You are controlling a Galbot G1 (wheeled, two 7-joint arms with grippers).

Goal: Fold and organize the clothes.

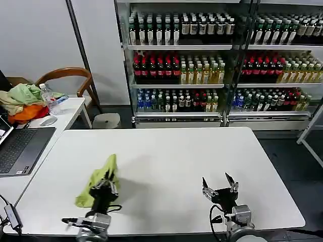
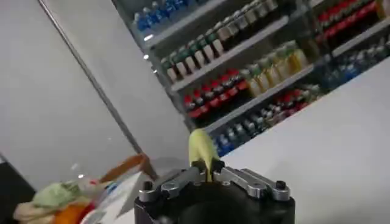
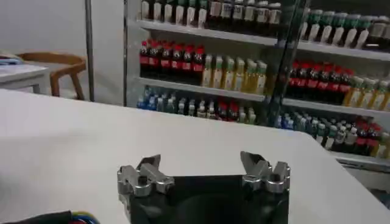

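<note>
The left gripper (image 1: 105,187) is pinched shut on a bunched lime T-shirt (image 1: 98,179), holding it just above the near left part of a white table (image 1: 166,161). The right gripper (image 1: 220,189), fingers spread, hovers over the near right part, well apart from the shirt.

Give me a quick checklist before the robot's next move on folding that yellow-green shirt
1. Left gripper has hold of the T-shirt: ok, fingers shut on the cloth, seen in the left wrist view too.
2. T-shirt spread flat for folding: not ok, it is bunched and hangs from the left gripper.
3. Right gripper free to take a second corner: ok, open and holding nothing.
4. White table bare between the grippers: ok.
5. Which side of the shirt faces up: cannot tell.
</note>
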